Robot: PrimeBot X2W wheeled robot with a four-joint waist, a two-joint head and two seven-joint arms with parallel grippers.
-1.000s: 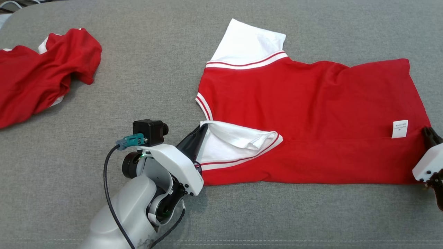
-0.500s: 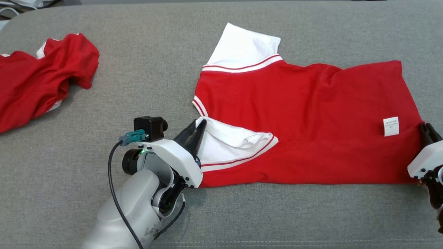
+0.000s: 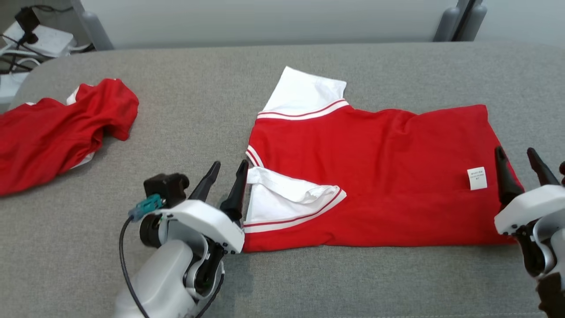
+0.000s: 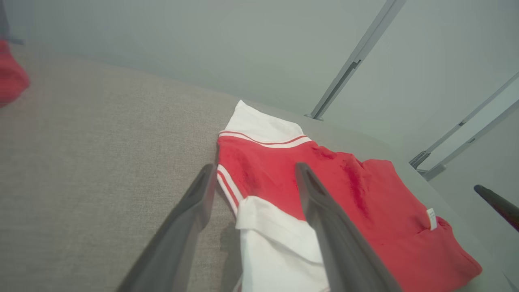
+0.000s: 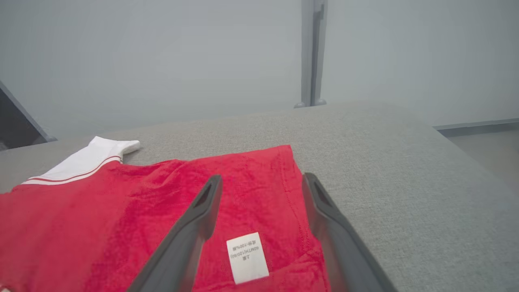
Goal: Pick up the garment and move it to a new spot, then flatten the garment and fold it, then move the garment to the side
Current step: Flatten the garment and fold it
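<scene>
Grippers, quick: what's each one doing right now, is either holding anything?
Left gripper: open, empty, fingertips beside the folded white sleeve.
Right gripper: open, empty, at the hem end of the red shirt.

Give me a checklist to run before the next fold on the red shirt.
1. Left gripper open and empty: ok.
2. Right gripper open and empty: ok.
3. Near sleeve folded onto the shirt: ok.
4. Far sleeve folded in: not ok, it sticks out past the body.
5. Other red garment lying apart from the shirt: ok.
6. Layers under the fold smooth: cannot tell.
</scene>
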